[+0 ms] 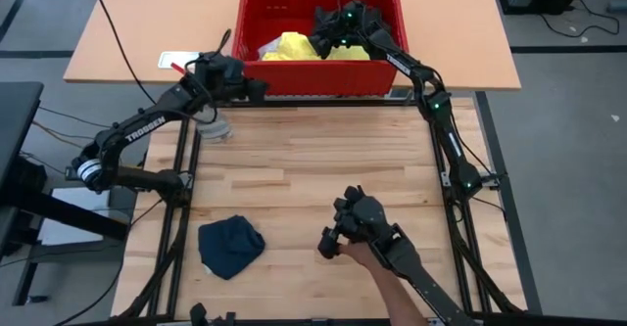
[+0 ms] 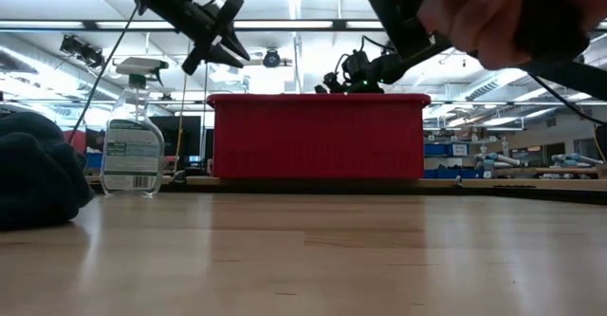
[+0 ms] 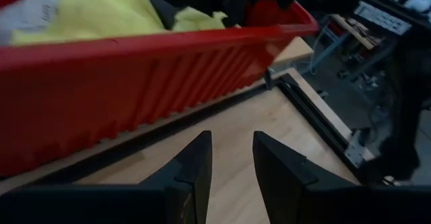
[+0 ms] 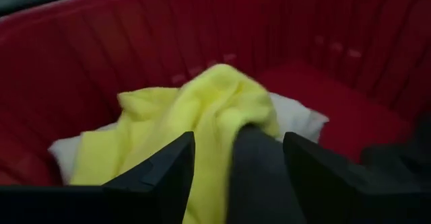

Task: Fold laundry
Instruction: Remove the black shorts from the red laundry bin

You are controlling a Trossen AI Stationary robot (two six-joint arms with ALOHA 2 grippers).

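Right gripper, fingers spread wide, is reaching into the basket over the yellow shirt. Left gripper, fingers narrow and empty, is hovering at the basket's front-left corner.

Most of the wooden surface in front of the red basket lies bare and passable. Well in front of the basket, a dark crumpled garment blocks one patch, and a person's hand with a handheld device intrudes beside it. The spray bottle stands near the basket's corner. Inside the basket, the right claw and yellow cloth fill the middle
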